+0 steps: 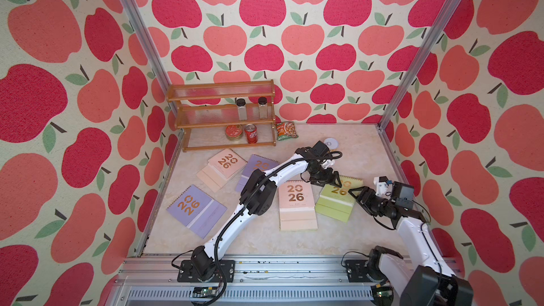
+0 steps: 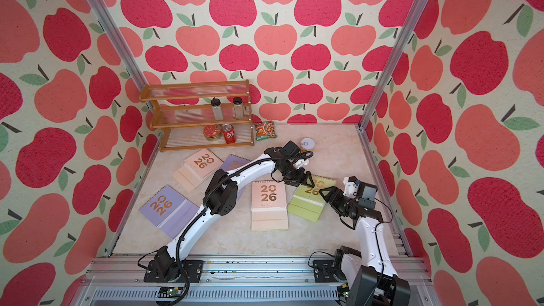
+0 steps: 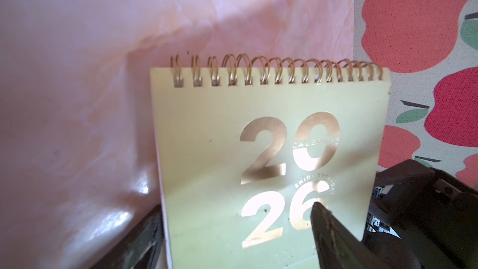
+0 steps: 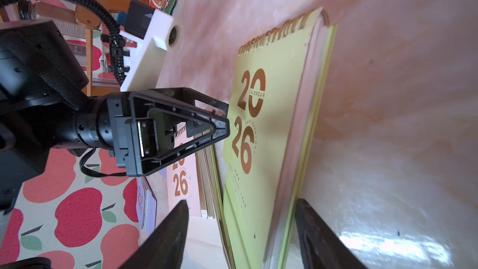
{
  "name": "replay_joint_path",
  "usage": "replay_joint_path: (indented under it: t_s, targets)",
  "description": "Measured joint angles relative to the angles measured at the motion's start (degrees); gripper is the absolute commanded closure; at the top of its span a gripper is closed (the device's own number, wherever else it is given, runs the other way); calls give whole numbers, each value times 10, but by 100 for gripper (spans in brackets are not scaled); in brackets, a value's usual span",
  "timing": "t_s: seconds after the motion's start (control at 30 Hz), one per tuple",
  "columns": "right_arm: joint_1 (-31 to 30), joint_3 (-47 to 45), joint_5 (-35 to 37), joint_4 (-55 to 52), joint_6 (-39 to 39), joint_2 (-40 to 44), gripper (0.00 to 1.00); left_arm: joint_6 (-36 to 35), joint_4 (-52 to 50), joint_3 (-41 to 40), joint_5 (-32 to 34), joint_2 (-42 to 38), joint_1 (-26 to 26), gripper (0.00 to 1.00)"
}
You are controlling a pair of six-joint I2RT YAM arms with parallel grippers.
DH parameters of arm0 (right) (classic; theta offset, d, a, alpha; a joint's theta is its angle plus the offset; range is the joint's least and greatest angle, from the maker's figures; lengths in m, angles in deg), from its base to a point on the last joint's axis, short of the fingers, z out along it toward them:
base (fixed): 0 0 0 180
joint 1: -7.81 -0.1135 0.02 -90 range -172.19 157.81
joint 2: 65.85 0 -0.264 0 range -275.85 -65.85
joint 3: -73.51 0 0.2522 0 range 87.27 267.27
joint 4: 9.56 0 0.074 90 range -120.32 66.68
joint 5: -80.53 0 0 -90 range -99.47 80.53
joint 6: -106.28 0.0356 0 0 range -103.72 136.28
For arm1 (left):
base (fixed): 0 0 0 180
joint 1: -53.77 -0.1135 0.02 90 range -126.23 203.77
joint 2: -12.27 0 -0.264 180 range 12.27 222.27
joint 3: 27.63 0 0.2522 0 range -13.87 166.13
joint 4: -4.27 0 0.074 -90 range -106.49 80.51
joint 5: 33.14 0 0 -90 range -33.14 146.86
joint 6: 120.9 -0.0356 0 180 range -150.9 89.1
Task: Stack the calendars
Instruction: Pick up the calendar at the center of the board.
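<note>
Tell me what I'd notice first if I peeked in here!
Giant red and pink apples cover the walls all around. On the table, a lilac calendar at the front left, a pink calendar in the middle and more lie scattered, each with a shiny gold 2026. Both robot arms meet over the yellow-green calendar on the right, with the left gripper and right gripper open at its edges.
</note>
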Motion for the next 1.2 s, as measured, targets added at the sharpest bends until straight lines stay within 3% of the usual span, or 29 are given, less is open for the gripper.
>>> replay_joint_path:
  t_s: [0.7, 0.9, 1.03, 1.2]
  targets:
    - [-23, -6, -18, 17, 23, -11, 64, 0, 5, 0, -19, 0, 0, 15]
    - [-32, -6, 2, 21, 28, -16, 77, -1, 5, 0, -20, 0, 0, 15]
    - [-34, -6, 15, 21, 33, -16, 98, -1, 5, 0, -19, 0, 0, 16]
    - [-34, 12, 30, -3, 22, -15, 100, -5, 9, 0, -18, 0, 0, 15]
